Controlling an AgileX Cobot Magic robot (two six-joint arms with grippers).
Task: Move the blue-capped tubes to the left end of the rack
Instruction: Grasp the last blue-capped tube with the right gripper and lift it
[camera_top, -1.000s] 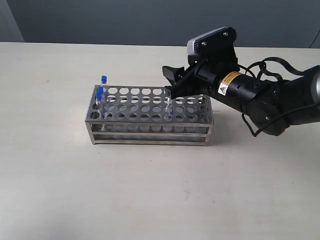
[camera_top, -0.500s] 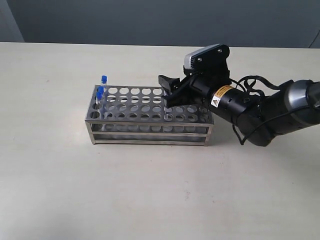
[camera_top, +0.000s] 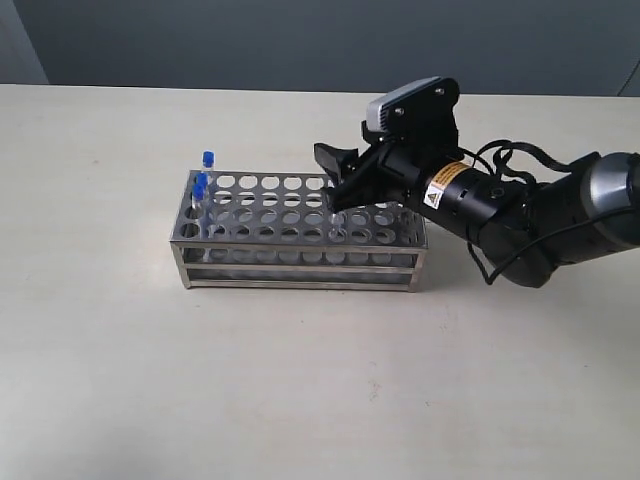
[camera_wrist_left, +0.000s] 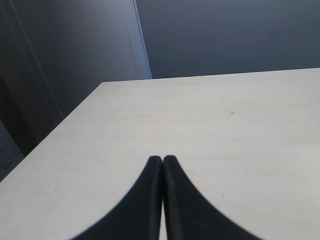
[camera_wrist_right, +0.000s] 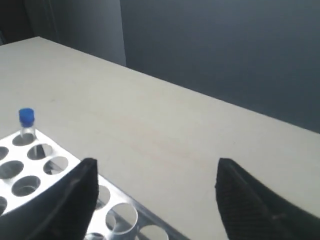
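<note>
Right wrist view: gripper (camera_wrist_right: 156, 165) wide open (above rack (camera_wrist_right: 114, 199)).

I can't count the overlapping blue-capped tubes (camera_top: 199, 187) | clear tube (camera_top: 335, 226): top hidden behind right gripper (camera_top: 336, 180) | rack (camera_top: 300, 250): cut off by the right wrist view's edge
</note>
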